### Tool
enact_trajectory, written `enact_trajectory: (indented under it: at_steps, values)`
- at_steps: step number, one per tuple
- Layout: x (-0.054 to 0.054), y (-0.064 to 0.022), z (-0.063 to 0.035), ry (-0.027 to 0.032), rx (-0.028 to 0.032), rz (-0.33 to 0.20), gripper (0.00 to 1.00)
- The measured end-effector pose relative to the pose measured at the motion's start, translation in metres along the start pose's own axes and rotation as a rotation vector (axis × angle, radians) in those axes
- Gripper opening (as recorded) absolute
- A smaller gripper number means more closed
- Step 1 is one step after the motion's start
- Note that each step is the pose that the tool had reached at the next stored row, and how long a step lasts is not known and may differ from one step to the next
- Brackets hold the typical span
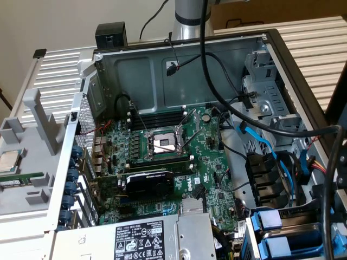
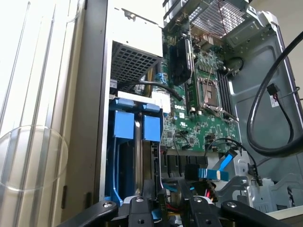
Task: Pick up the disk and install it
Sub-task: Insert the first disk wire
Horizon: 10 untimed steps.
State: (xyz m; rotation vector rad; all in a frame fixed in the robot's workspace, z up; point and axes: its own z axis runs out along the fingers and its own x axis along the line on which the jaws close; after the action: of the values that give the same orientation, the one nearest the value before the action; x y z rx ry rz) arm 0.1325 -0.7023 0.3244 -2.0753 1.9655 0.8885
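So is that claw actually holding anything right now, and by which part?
Cannot be told. The gripper sits at the near end of the blue-framed disk, but the contact itself is hidden.

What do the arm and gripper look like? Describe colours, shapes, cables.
The arm is a silver-grey metal tube, a thick black cable hanging beside it. The gripper is black: angular linkage bars with round silver bolt heads at the joints.

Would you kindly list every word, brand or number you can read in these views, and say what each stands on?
"DELL": top corner of the power supply label; its remaining print is too small to read.
Graphics card: a printed strip, too blurred to read.
Motherboard: "DELL" in white; other printed markings, too small to read.
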Motion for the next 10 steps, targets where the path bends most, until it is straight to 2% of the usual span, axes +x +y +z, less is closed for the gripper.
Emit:
enact_trajectory:
  at_steps: [10]
  values:
    - [0.0014,-0.0012,-0.0008,-0.0007,0.0000,0.000,0.34]
